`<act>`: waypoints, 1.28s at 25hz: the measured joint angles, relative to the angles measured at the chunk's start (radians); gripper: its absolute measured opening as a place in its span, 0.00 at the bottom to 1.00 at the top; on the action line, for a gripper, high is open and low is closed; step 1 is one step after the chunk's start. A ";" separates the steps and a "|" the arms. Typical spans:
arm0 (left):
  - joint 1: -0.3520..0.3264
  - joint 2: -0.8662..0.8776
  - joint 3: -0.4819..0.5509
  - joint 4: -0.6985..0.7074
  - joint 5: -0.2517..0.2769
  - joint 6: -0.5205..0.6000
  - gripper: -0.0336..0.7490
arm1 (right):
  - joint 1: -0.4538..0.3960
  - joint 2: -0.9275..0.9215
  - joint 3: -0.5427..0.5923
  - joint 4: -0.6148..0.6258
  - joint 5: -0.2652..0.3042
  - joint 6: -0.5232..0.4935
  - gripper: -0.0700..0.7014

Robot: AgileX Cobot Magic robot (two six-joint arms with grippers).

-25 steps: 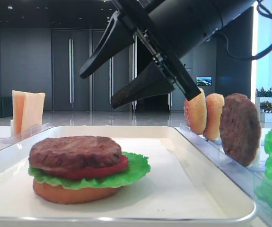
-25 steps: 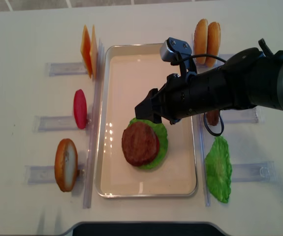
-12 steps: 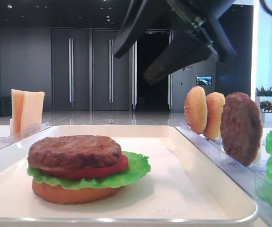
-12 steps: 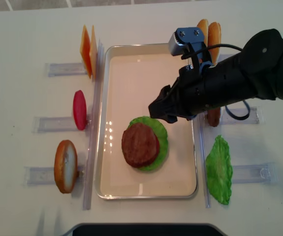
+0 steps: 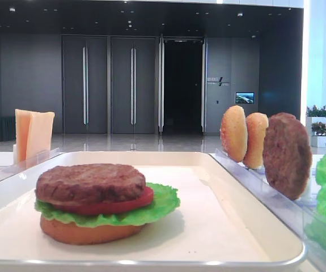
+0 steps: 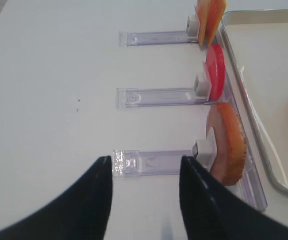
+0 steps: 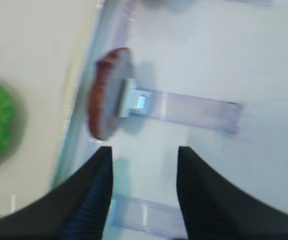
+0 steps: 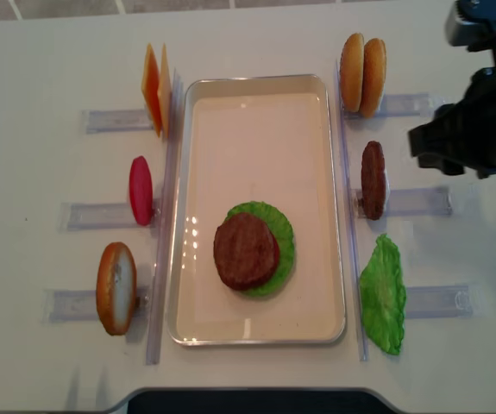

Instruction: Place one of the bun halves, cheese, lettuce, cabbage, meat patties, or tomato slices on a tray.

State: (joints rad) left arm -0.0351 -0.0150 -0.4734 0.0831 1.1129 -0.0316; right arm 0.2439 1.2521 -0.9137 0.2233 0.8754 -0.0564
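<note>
The right gripper point(image 8: 420, 145), fingers parted and empty, has withdrawn from over the tray point(image 8: 256, 329) to beyond the racked patty point(image 8: 373, 179), leaving the placed patty point(image 8: 246, 251) atop the stack; left fingers point(image 6: 101, 172) fairly wide open, empty.

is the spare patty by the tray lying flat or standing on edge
On edge. The spare patty stands upright in its clear rack beside the tray, its round face sideways.

Matte black right arm point(image 8: 476, 129), grey-blue camera block on top, tapered black ribbed fingers point(image 7: 91, 200)
</note>
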 joint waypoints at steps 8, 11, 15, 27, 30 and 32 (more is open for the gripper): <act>0.000 0.000 0.000 0.000 0.000 0.000 0.47 | -0.222 -0.101 0.000 -0.223 0.178 0.056 0.47; 0.000 0.000 0.000 0.000 0.000 0.000 0.47 | -0.240 -0.125 0.000 -0.247 0.197 0.056 0.47; 0.000 0.000 0.000 0.000 0.000 0.000 0.47 | -0.242 -0.146 0.000 -0.251 0.202 0.056 0.46; 0.000 0.000 0.000 0.000 0.000 0.000 0.47 | -0.242 -0.345 0.054 -0.253 0.240 0.064 0.46; 0.000 0.000 0.000 0.000 0.000 0.000 0.47 | -0.242 -0.457 0.111 -0.253 0.214 0.064 0.46; 0.000 0.000 0.000 0.000 0.000 0.000 0.47 | -0.242 -0.537 0.142 -0.253 0.202 0.064 0.46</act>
State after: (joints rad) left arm -0.0351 -0.0150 -0.4734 0.0831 1.1129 -0.0316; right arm 0.0016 0.7148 -0.7713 -0.0293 1.0774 0.0073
